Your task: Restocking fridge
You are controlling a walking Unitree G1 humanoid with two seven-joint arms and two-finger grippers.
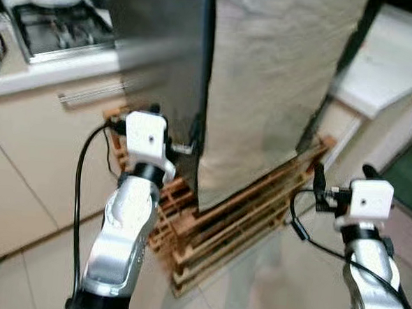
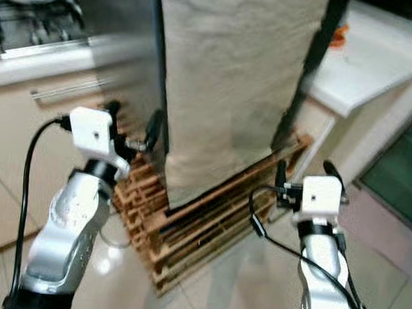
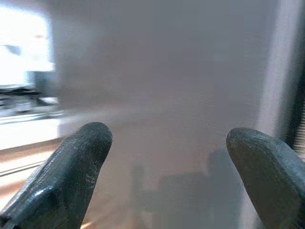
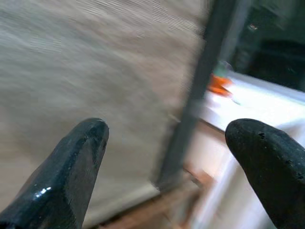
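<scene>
Left eye view: both grippers, left [image 1: 173, 135] and right [image 1: 343, 178], spread wide and empty, apparently approaching the shut fridge [image 1: 266, 81] on its pallet [image 1: 229, 226]; opening its door comes next

I see the fridge [image 1: 266, 88] dead ahead, standing on a pallet [image 1: 237, 219]. Stove [image 1: 60, 26] on the counter [image 1: 50, 71] far left. Another counter [image 1: 393, 61] far right. My arms near, flanking the fridge.

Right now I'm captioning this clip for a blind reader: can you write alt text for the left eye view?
A tall fridge with a beige front stands on a wooden pallet, seen from above and slightly blurred. The left gripper reaches toward its grey left side, and the right gripper is raised by its right edge. A stove sits on the counter at far left.
</scene>
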